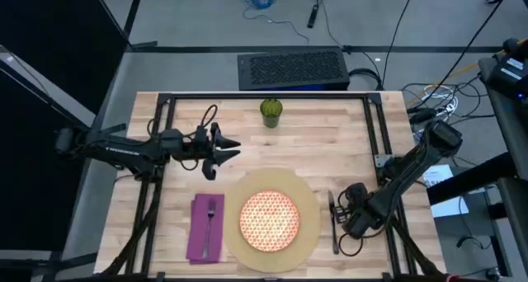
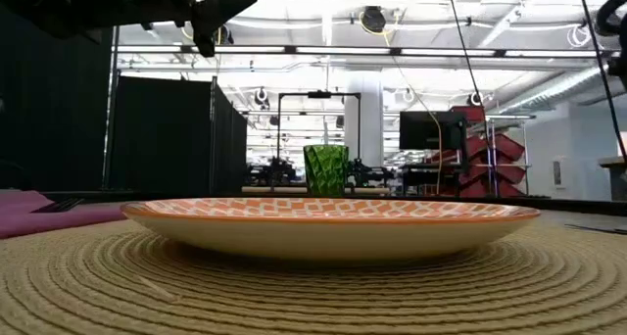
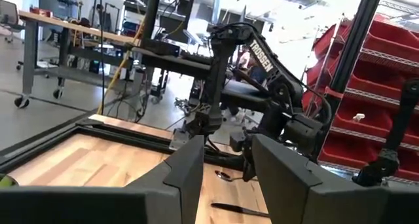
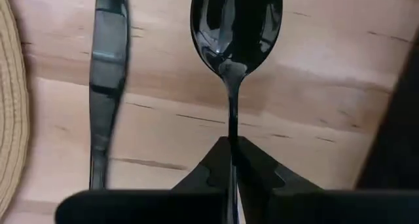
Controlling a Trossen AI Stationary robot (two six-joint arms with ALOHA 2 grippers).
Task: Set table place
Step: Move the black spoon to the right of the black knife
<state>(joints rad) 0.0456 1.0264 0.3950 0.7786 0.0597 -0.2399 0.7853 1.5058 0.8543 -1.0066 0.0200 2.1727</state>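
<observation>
The right gripper (image 1: 353,218) was low over the table (image 1: 330,142), just right of the tan mat (image 1: 309,224), and its 2 fingers (image 4: 216,168) were pinched tight on the handle of the spoon (image 4: 234,27). The spoon's bowl pointed straight ahead of the gripper, lying against the pale wood. Immediately beside the spoon, on the side toward the mat, lay the knife (image 4: 107,73), parallel to the spoon and apart from it, with the woven edge of the mat just past it. In the high view the knife (image 1: 332,220) ran along the mat's right edge, between mat and gripper. The orange-and-white plate (image 1: 268,219) sat in the middle of the mat, farther from the right gripper than the knife. Beyond the plate, on the mat's far side from that gripper, the purple napkin (image 1: 206,227) lay flat with the fork (image 1: 211,218) resting on it. The green cup (image 1: 271,111) stood upright near the table's back edge, well apart from both grippers and behind the plate in the low view (image 2: 325,170). The left gripper (image 1: 221,152) hung above the table, holding nothing, its fingers (image 3: 190,168) spread apart; the napkin lay near and below it, toward the front edge. From the left wrist view the right arm showed across the table, with the spoon (image 3: 224,175) beneath it.
</observation>
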